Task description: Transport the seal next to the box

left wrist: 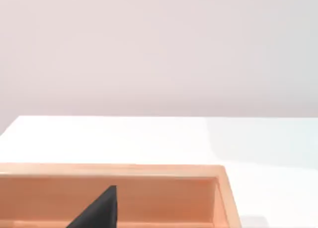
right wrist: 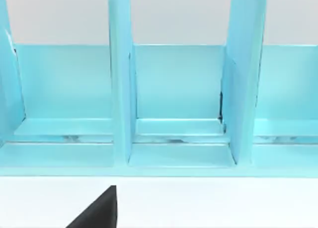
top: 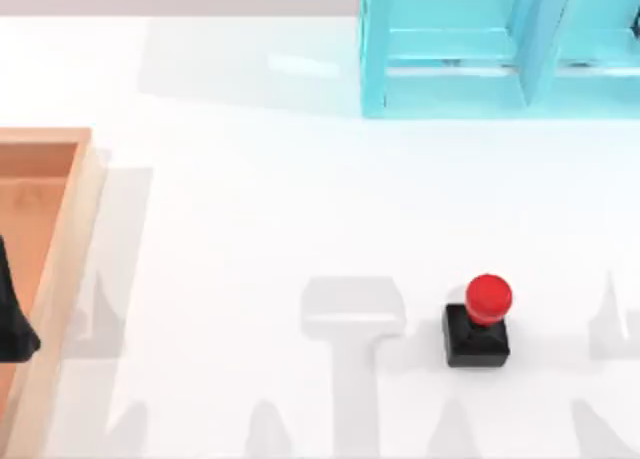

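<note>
The seal point(top: 479, 322), a black square block with a round red knob, stands upright on the white table at the lower right of the top view. The box point(top: 68, 249), a shallow wooden tray with a tan rim and orange-brown inside, lies at the far left edge, well apart from the seal. My left gripper point(top: 12, 324) shows as a dark shape over the box's inside; a black part of it point(left wrist: 97, 210) hangs above the box floor, with the box rim point(left wrist: 109, 169) beyond. A black part of my right gripper point(right wrist: 97, 210) sits over bare table, facing the shelf.
A translucent cyan shelf point(top: 480, 49) with upright dividers point(right wrist: 119, 79) stands along the back right of the table. Open white tabletop point(top: 270, 219) stretches between the box and the seal. Grey arm shadows fall on the table near the front edge.
</note>
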